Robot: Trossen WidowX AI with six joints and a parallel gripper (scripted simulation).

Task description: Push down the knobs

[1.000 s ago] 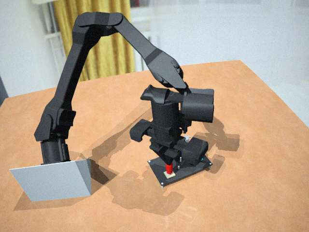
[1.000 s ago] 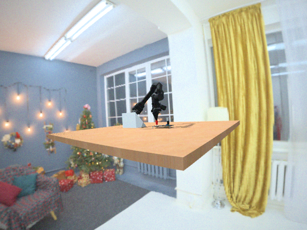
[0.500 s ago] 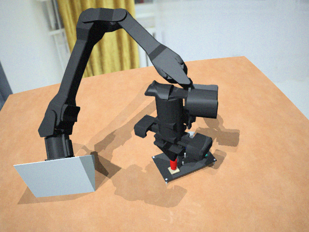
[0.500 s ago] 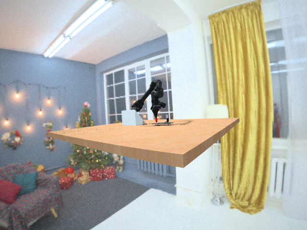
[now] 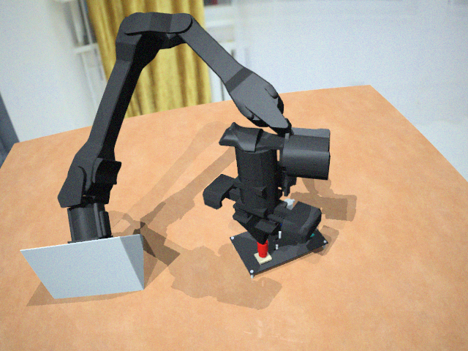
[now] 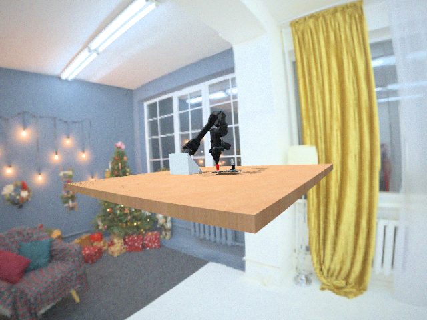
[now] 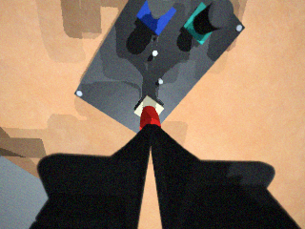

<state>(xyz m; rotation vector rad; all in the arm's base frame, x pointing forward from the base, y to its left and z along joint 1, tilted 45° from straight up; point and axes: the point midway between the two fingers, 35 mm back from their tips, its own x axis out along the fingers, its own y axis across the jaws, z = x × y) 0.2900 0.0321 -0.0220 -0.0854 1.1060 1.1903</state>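
The dark circuit board (image 5: 243,251) (image 6: 225,172) (image 7: 111,76) stands on short legs. A red knob (image 5: 262,250) (image 6: 217,167) (image 7: 150,117) stands upright over the cream potentiometer (image 5: 263,260) (image 7: 140,109) near one corner. My gripper (image 5: 263,242) (image 6: 217,163) (image 7: 151,129) is shut and empty, its joined tips at the red knob's top, seemingly touching it. The wrist view also shows a grey knob (image 7: 160,6) over a blue potentiometer (image 7: 155,24) and a black knob (image 7: 220,13) over a teal potentiometer (image 7: 203,36). Whether a gap remains under any knob cannot be told.
Two small white-tipped posts (image 5: 279,234) (image 7: 154,53) stand on the board between the potentiometers. The gripper body hangs over the board and hides much of it in the top view. A pale wedge-shaped block (image 5: 86,268) (image 6: 179,164) (image 7: 16,196) stands by the arm's base.
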